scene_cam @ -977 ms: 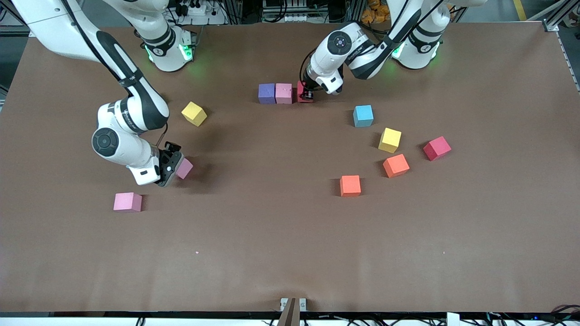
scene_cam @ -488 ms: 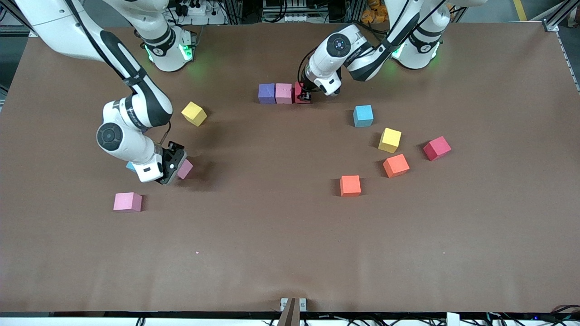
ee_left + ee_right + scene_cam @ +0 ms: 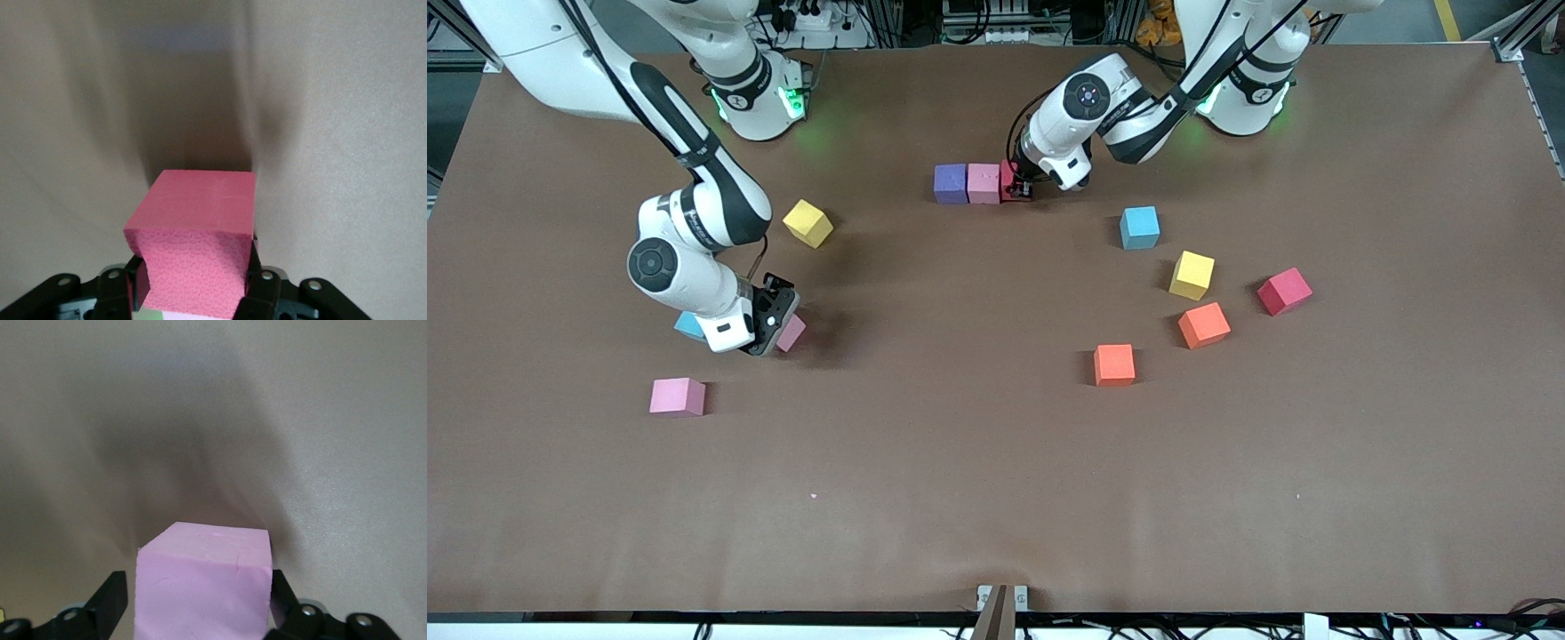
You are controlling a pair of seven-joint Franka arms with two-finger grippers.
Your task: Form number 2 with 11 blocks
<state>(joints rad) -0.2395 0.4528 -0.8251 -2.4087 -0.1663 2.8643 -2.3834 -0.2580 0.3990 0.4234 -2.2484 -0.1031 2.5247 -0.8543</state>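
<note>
On the brown desk (image 3: pixel 978 462), the left claw (image 3: pixel 1021 188) grips a red block (image 3: pixel 1008 180) beside the pink-and-purple row (image 3: pixel 967 183); the right claw (image 3: pixel 774 322) straddles a pink block (image 3: pixel 791 332), whether gripped I cannot tell.

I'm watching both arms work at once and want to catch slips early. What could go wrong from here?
The left tool holds a red block right beside the pink block in the row; setting it down could nudge that neighbour and the purple block out of line. The right tool straddles a pink cube that looks tilted, so the grip may catch it off-square.
</note>
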